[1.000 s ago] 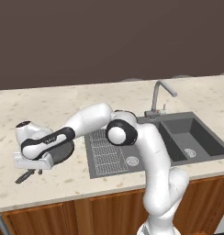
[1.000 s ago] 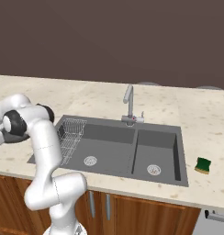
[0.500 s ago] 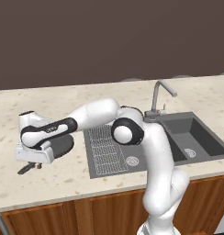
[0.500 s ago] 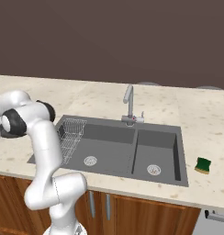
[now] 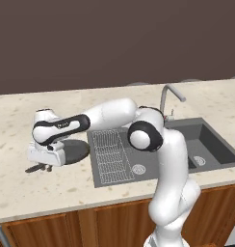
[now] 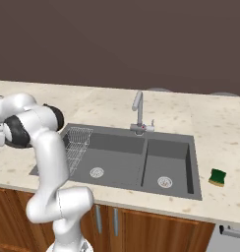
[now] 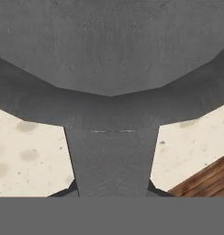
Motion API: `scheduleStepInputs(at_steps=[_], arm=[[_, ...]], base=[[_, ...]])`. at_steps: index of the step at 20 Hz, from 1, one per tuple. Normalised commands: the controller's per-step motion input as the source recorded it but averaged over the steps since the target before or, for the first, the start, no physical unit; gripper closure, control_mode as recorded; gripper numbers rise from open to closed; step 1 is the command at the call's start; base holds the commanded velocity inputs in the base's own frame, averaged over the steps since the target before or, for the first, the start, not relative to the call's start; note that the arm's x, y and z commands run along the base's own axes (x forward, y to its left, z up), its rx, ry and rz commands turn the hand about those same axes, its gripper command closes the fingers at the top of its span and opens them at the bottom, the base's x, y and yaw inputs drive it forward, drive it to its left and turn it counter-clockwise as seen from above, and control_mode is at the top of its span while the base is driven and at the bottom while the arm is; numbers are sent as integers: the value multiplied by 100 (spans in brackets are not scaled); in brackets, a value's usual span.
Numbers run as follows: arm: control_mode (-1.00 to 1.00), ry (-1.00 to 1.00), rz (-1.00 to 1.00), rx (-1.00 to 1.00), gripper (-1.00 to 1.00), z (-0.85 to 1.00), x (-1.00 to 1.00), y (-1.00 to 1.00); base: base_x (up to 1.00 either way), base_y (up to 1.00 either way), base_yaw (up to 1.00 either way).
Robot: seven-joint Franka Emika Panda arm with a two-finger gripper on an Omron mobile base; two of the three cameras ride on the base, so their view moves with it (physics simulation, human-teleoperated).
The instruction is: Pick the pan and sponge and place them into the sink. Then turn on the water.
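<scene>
At the left of the left base view our gripper (image 5: 41, 166) sits over the pan (image 5: 73, 151) handle; whether the jaws pinch it, we cannot tell.

Pan (image 5: 73, 150) left of sink (image 5: 213, 144)

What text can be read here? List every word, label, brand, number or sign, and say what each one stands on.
None: no view carries any readable word, number or sign.
The pan, the sponge, the sink and its faucet, the counter and the arm all have no readable markings, though the arm has a small blurred logo on a black band.
</scene>
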Motion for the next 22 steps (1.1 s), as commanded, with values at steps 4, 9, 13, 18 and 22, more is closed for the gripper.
scheduleStepInputs(at_steps=[4, 9, 13, 18, 22], arm=[[-100, 2, -7, 1, 100, 12, -12, -48], [-100, -1, -1, 0, 100, 18, -23, -57], [-100, -1, 0, 0, 100, 12, -22, -60], [-100, 0, 1, 3, 100, 9, -22, -58], [-100, -2, 2, 1, 100, 18, -20, -55]], base=[[0, 0, 0], [0, 0, 0], [0, 0, 0], [0, 0, 0], [0, 0, 0]])
